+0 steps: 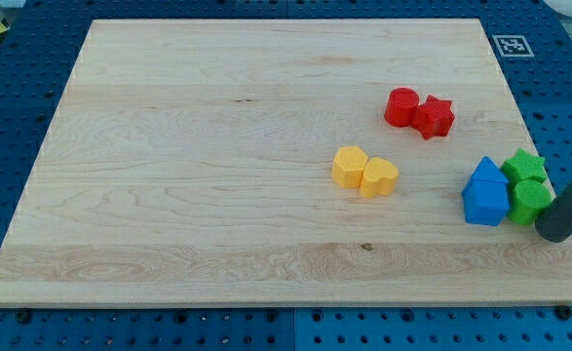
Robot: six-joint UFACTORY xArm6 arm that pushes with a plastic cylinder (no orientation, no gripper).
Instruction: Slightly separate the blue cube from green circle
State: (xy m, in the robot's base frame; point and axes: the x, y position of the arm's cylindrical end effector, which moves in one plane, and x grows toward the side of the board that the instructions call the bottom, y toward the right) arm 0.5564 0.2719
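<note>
The blue cube (486, 202) sits near the board's right edge, touching the green circle (530, 201) on its right. A blue triangle-like block (484, 173) sits just above the cube, touching it. A green star (523, 166) sits above the green circle. My tip (555, 230) is at the view's right edge, just right of and below the green circle, close to or touching it.
A red cylinder (400, 106) and a red star (434, 116) touch each other at the upper right. Two yellow blocks (350, 167) (379, 177) sit together near the middle. The wooden board (217, 195) ends just right of my tip. A fiducial tag (511, 45) is at the top right.
</note>
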